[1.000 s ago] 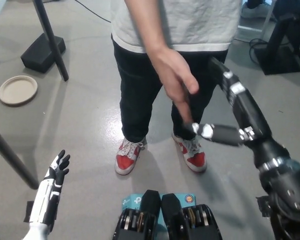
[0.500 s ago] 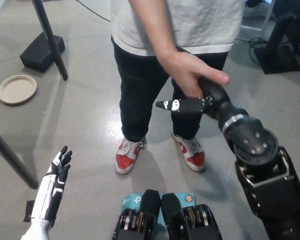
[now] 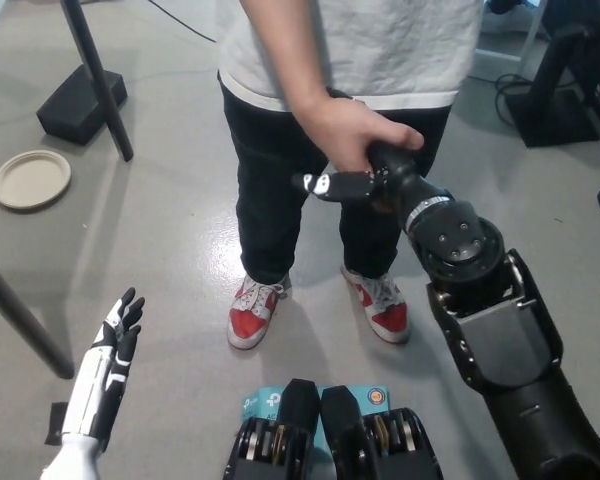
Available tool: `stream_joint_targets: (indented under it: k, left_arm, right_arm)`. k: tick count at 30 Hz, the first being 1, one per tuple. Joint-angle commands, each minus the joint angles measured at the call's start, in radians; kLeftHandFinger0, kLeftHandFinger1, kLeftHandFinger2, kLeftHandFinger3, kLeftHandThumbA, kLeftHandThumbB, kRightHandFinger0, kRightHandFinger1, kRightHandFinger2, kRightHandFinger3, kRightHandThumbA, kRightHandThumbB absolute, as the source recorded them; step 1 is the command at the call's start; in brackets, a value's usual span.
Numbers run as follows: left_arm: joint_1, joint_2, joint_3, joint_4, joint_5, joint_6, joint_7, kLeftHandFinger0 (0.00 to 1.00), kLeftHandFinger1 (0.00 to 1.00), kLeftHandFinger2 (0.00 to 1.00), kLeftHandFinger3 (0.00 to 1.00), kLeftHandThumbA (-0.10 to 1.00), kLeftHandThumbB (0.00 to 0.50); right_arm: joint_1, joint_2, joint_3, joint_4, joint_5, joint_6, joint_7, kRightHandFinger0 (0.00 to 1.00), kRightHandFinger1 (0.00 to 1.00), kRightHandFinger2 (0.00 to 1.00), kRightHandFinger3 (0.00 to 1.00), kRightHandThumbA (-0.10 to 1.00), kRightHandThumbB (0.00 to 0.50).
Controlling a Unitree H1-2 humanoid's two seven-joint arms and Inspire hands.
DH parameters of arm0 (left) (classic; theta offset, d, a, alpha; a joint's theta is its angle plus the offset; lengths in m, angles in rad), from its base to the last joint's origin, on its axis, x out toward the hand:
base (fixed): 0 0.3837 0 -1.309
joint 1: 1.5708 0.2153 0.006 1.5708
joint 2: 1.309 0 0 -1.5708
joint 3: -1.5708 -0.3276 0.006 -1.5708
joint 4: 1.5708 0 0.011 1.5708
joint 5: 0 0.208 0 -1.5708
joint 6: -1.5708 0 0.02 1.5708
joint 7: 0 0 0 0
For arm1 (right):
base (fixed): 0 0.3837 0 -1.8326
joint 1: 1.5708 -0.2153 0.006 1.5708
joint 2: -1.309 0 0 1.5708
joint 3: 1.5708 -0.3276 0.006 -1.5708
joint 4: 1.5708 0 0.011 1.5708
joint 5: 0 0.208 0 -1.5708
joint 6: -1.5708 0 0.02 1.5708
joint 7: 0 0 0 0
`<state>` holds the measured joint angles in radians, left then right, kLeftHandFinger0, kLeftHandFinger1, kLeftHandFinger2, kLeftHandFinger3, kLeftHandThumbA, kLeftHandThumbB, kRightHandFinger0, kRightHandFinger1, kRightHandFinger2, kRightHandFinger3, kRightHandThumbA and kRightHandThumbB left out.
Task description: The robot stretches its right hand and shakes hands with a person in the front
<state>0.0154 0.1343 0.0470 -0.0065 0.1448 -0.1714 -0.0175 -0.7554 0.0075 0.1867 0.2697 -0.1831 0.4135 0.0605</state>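
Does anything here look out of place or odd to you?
One thing: a beige round plate lies on the grey floor at the far left, beside a black pole, away from the handshake. Otherwise the person's hand wraps the robot's black right hand, while the left hand rests open at lower left.

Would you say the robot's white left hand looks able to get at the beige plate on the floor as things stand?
Probably not: the left hand rests low at the robot's side, well apart from the plate, and a dark slanted bar crosses between them.
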Motion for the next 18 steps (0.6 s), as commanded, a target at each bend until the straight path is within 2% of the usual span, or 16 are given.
stream_joint_targets:
  k: [1, 3, 4, 5, 6, 7, 8, 9, 13, 18]
  left_arm:
    - [-0.022, 0.019, -0.003, -0.034, 0.003, -0.024, 0.001, 1.0, 1.0, 1.0, 1.0, 1.0, 0.094]
    - [-0.022, 0.019, -0.002, -0.032, 0.003, -0.025, 0.001, 1.0, 1.0, 1.0, 1.0, 1.0, 0.086]
    - [-0.019, 0.019, -0.002, -0.03, 0.001, -0.028, 0.001, 1.0, 1.0, 1.0, 1.0, 1.0, 0.076]
    - [-0.018, 0.019, -0.002, -0.029, 0.0, -0.028, 0.001, 1.0, 1.0, 1.0, 1.0, 1.0, 0.074]
    - [-0.018, 0.02, -0.003, -0.03, 0.0, -0.028, 0.0, 1.0, 1.0, 1.0, 1.0, 1.0, 0.072]
    - [-0.018, 0.02, -0.003, -0.029, 0.001, -0.029, 0.0, 1.0, 1.0, 1.0, 1.0, 1.0, 0.067]
    - [-0.021, 0.019, -0.005, -0.026, 0.004, -0.029, 0.001, 1.0, 1.0, 1.0, 1.0, 1.0, 0.066]
    - [-0.021, 0.018, -0.004, -0.025, 0.004, -0.028, 0.002, 1.0, 1.0, 1.0, 1.0, 1.0, 0.073]
    - [-0.021, 0.017, -0.003, -0.029, -0.001, -0.01, -0.001, 1.0, 1.0, 1.0, 1.0, 1.0, 0.094]
    - [-0.023, 0.02, 0.003, -0.035, 0.0, -0.006, 0.003, 1.0, 1.0, 1.0, 1.0, 1.0, 0.096]
  right_arm:
    - [-0.038, 0.026, -0.024, -0.028, -0.054, -0.066, -0.108, 0.54, 0.72, 1.0, 1.0, 0.24, 0.136]
    - [-0.031, 0.024, -0.02, -0.037, -0.059, -0.075, -0.11, 0.59, 0.82, 1.0, 1.0, 0.21, 0.136]
    - [-0.02, 0.023, -0.017, -0.055, -0.064, -0.084, -0.111, 0.54, 0.74, 1.0, 1.0, 0.2, 0.145]
    - [-0.016, 0.023, -0.017, -0.061, -0.067, -0.085, -0.111, 0.54, 0.73, 1.0, 1.0, 0.2, 0.145]
    - [-0.011, 0.023, -0.016, -0.078, -0.071, -0.074, -0.11, 0.51, 0.69, 1.0, 1.0, 0.19, 0.147]
    - [-0.007, 0.023, -0.016, -0.095, -0.071, -0.068, -0.107, 0.56, 0.76, 1.0, 1.0, 0.19, 0.147]
    - [0.003, 0.015, -0.013, -0.124, -0.07, -0.072, -0.098, 0.96, 1.0, 1.0, 1.0, 0.22, 0.147]
    - [0.009, 0.012, -0.011, -0.14, -0.072, -0.074, -0.094, 1.0, 1.0, 1.0, 1.0, 0.26, 0.15]
    - [0.048, -0.006, 0.003, -0.304, -0.058, -0.003, -0.028, 1.0, 1.0, 1.0, 1.0, 0.3, 0.188]
    - [0.096, -0.029, 0.031, -0.613, -0.05, 0.057, 0.046, 1.0, 1.0, 1.0, 1.0, 0.28, 0.177]
